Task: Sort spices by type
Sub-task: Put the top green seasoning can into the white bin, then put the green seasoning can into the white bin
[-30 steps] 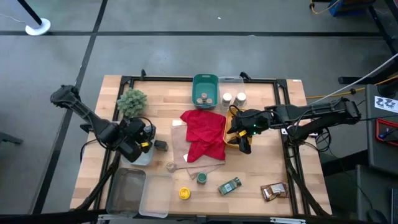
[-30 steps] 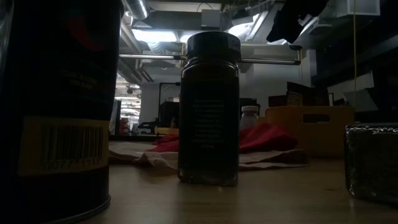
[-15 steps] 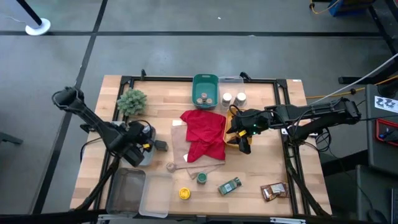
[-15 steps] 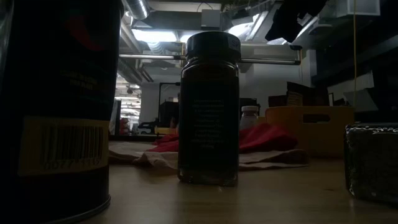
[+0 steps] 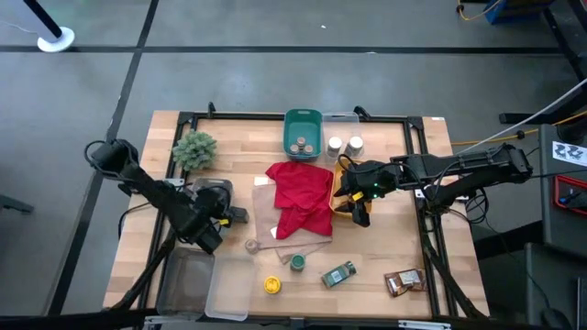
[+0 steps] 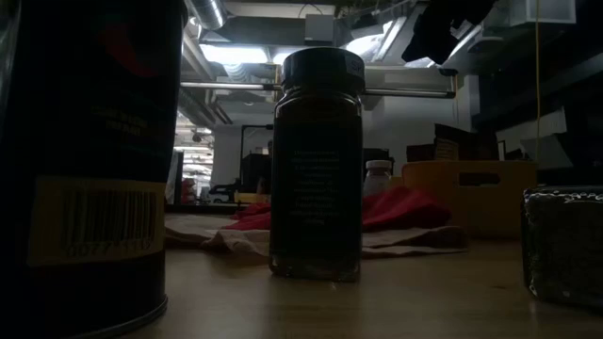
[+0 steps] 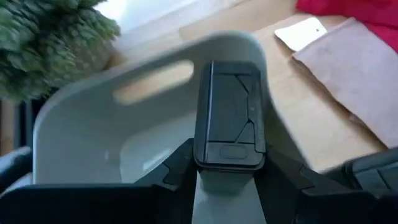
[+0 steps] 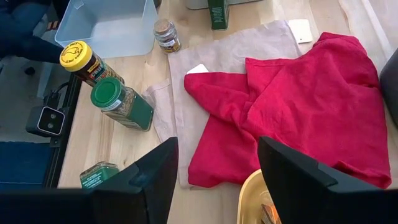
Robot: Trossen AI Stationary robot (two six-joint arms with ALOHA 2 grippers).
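Note:
My left gripper [image 7: 229, 177] is shut on a small dark grey tin [image 7: 230, 112] over a light grey bin [image 7: 93, 137] near the table's left edge. In the high view that gripper [image 5: 209, 234] hides the tin. A second dark tin [image 5: 237, 215] stands beside the bin. Jars with tan [image 8: 166, 34], yellow [image 8: 84, 62] and green [image 8: 121, 102] lids stand near the front edge, and a green jar [image 5: 339, 273] lies beside them. My right gripper [image 8: 217, 186] hovers open over the yellow basket [image 5: 341, 197], with nothing between its fingers. My left gripper pinches the tin by its near end [image 7: 229, 158], one finger [image 7: 180, 171] on each long side. The fingers slant downward and lie along the tin, which sticks out ahead of them over the bin's hollow. Whether the tin touches the bin, I cannot tell.
A red cloth [image 5: 298, 197] lies mid-table on a tan cloth [image 8: 230, 50]. A bushy plant [image 5: 194, 149] stands at the far left. A teal bin [image 5: 303, 133] with jars and white-lidded jars [image 5: 345, 145] sit at the far edge. Brown packets [image 5: 404, 281] lie front right, a clear container [image 5: 188, 284] front left.
My left gripper has sunk toward the grey bin and shifted a little toward the near edge, rolling as it went, still shut on the dark tin. My right gripper has kept still.

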